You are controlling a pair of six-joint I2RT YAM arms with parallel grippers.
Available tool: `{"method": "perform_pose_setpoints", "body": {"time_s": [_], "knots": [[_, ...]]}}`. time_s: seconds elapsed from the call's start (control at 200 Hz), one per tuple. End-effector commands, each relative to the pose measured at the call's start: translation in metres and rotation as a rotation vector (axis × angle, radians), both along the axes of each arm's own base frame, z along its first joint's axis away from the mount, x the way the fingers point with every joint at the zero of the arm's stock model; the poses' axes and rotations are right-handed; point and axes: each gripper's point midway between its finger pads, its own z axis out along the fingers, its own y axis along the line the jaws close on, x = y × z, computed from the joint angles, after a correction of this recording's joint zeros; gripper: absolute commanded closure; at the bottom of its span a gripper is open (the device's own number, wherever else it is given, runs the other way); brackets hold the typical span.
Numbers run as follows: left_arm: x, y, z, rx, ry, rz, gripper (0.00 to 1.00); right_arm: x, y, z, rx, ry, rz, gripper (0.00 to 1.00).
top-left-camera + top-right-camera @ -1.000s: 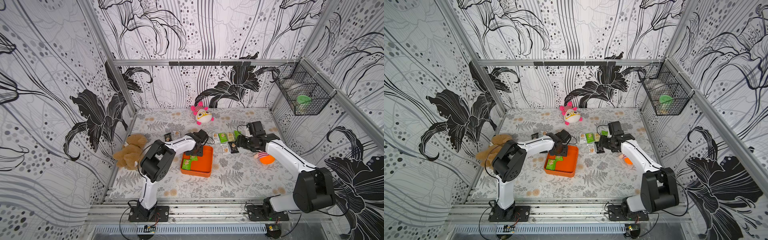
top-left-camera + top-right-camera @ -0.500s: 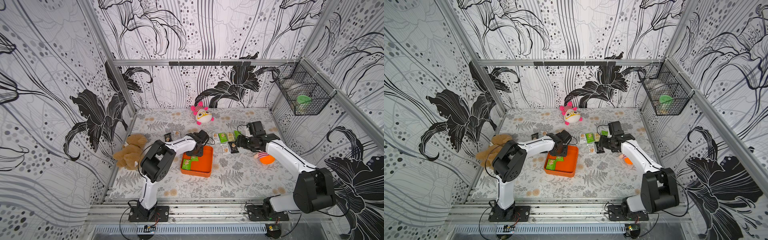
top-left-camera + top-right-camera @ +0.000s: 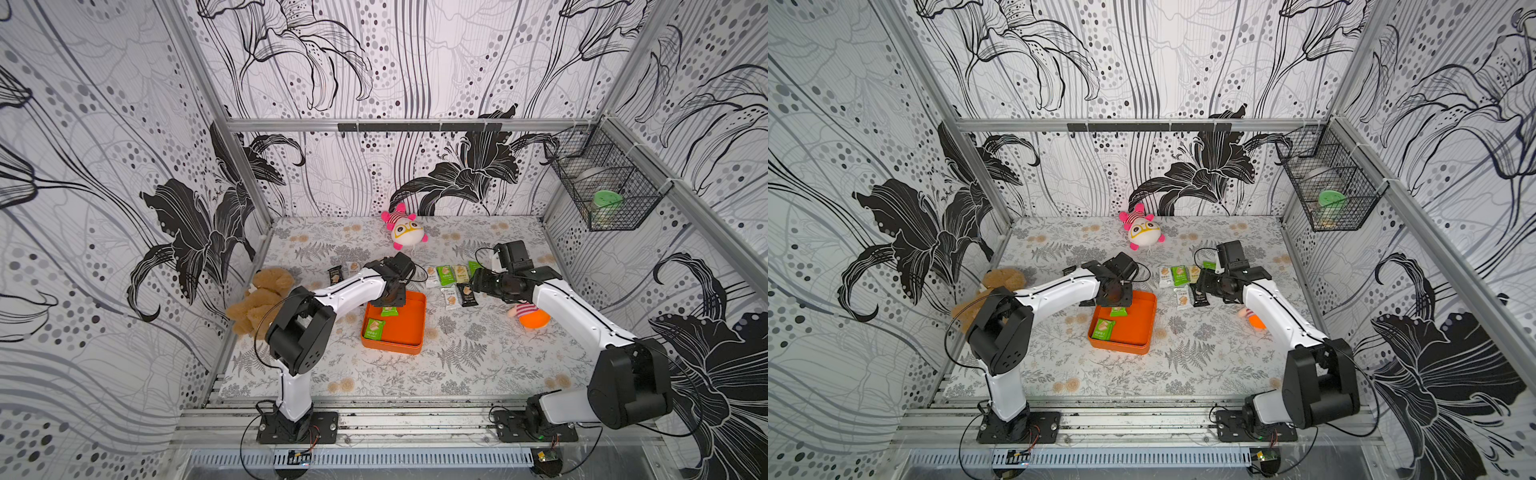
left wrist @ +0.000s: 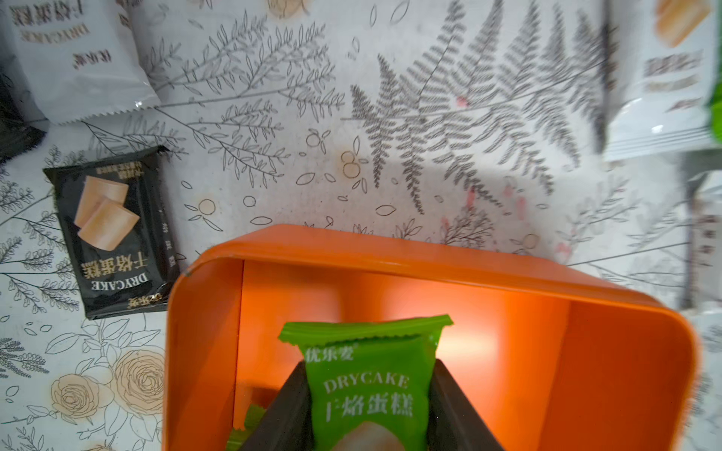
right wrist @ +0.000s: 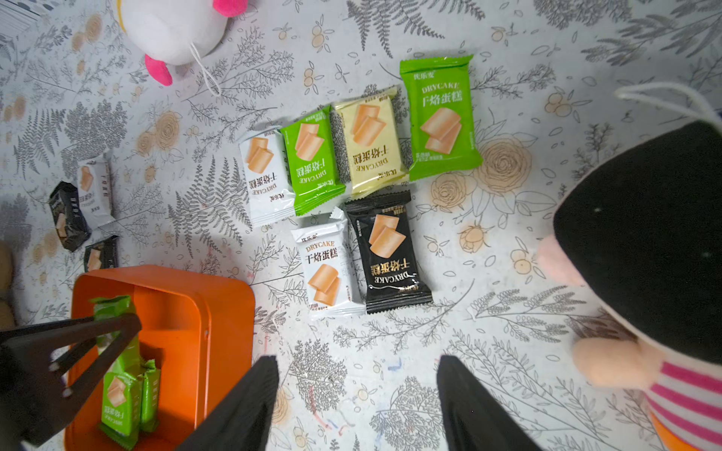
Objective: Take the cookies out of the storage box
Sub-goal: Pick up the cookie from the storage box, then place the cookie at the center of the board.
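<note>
Left gripper (image 4: 369, 370) closed tight on a flat green foil cookie packet (image 4: 363, 343), held over the shallow orange plastic storage box (image 4: 429, 265). Second green packet (image 3: 373, 328) lies inside the box. Right gripper (image 5: 356, 375) spread, empty.

**Four cameras, one desk (image 3: 478, 365)**

Both top views hang high at the front, looking down over the whole desk. The left wrist camera sits close over the storage box (image 4: 429, 265). The right wrist camera stands further back, sharing that box and nearby cookies (image 5: 386, 250).
</note>
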Motion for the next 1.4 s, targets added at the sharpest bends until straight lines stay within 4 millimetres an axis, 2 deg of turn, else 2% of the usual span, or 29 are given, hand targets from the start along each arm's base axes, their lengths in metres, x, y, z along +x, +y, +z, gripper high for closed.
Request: {"method": "perform_pose_setpoints", "body": {"time_s": [0.0, 0.19, 0.31, 0.436, 0.711, 0.826, 0.966, 1.181, 1.397], "knots": [[0.006, -0.008, 0.032, -0.08, -0.06, 0.029, 0.56, -0.003, 0.002, 0.018, 0.025, -0.025, 0.011, 0.3], [0.004, 0.003, 0.051, -0.083, -0.11, 0.066, 0.56, -0.008, 0.003, 0.018, 0.032, -0.024, 0.028, 0.3], [0.001, 0.021, 0.051, -0.049, -0.111, 0.089, 0.56, -0.009, 0.005, 0.015, 0.04, -0.017, 0.033, 0.3], [-0.004, 0.051, 0.045, -0.014, -0.101, 0.126, 0.56, -0.007, 0.008, 0.014, 0.055, -0.013, 0.037, 0.3], [-0.007, 0.139, 0.018, 0.062, -0.061, 0.256, 0.56, 0.003, 0.011, 0.008, 0.067, 0.005, 0.023, 0.3], [-0.006, 0.162, 0.008, 0.078, -0.051, 0.289, 0.56, 0.008, 0.01, 0.005, 0.047, 0.018, 0.023, 0.3], [0.0, 0.179, -0.003, 0.1, -0.045, 0.3, 0.56, 0.015, 0.01, 0.003, 0.031, 0.031, 0.027, 0.3], [0.013, 0.194, -0.024, 0.134, -0.023, 0.308, 0.56, 0.021, 0.011, -0.001, 0.033, 0.041, 0.014, 0.3], [0.02, 0.199, -0.041, 0.136, -0.018, 0.306, 0.56, 0.025, 0.008, 0.001, 0.011, 0.04, 0.003, 0.3]]}}
